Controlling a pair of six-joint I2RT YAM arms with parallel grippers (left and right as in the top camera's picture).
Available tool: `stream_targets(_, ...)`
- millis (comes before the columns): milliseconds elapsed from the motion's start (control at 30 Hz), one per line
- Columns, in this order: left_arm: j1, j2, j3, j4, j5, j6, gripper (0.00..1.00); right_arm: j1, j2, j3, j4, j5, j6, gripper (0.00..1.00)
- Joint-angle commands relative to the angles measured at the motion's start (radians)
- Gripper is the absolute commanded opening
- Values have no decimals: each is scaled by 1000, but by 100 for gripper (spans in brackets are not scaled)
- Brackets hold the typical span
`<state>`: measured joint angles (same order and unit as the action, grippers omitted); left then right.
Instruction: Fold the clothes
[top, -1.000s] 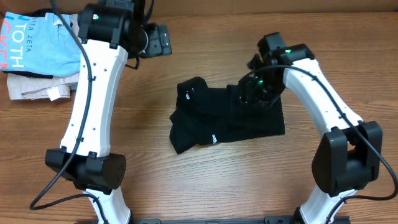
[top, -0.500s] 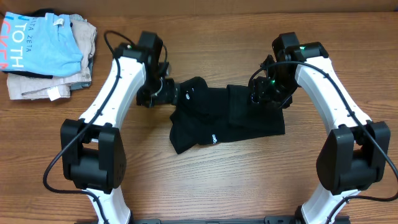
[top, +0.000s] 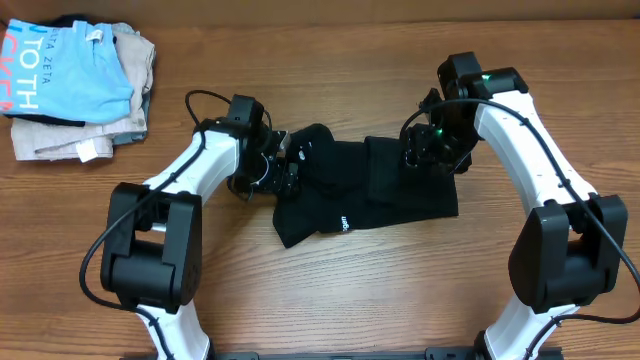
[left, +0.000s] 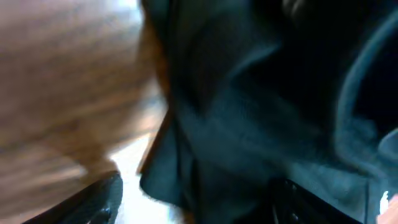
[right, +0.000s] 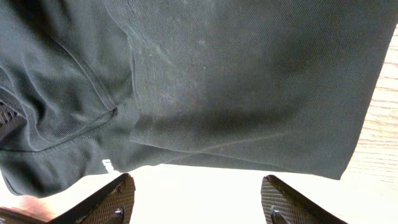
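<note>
The clothes, a black T-shirt (top: 370, 190), lie partly folded and rumpled in the middle of the wooden table, with a small white logo (top: 342, 222) near the front edge. My left gripper (top: 284, 174) is low at the shirt's left edge. In the blurred left wrist view its fingers (left: 93, 202) stand wide apart, with black fabric (left: 249, 124) reaching between them, not pinched. My right gripper (top: 424, 150) hovers over the shirt's back right part. In the right wrist view it (right: 199, 202) is open and empty, the shirt (right: 236, 81) just beyond the fingertips (right: 115, 199).
A stack of folded garments sits at the back left corner: a light blue lettered shirt (top: 65, 70) on top of beige pieces (top: 95, 140). Bare wood surrounds the black shirt in front and at the right (top: 600, 120).
My left arm has swung from the back left down to the shirt's left edge, its jaws narrowing a little. The right gripper has shifted slightly right over the shirt.
</note>
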<state>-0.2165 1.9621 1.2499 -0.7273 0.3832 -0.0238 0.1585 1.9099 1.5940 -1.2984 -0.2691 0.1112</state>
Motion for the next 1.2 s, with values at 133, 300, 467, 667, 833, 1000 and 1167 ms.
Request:
stream_targets(133,-19,13,-126,156,63,-29,62,3,-36,24,10,7,-7,68)
stream_targets(300,-52,13,-180,183,40,-62,39,3,-36,24,16,7,-7,69)
stream_targets(467,-26,12,-152,104,-64,-183,4,3,-36,24,27,7,-7,60)
stream_targets(667,95,-2,70,-170,-154,-152,4,4,-35,6,76,6,-6,9)
stream_targets(833,117,-2,303,-396,-223,-72,4,4,-34,-63,171,-34,14,4)
stream_targets(1000,68,-3,448,-515,-274,-57,4,10,-34,-190,351,-191,64,4)
stream_targets(1167,15,-3,502,-557,-288,-58,4,42,-34,-302,458,-236,105,4)
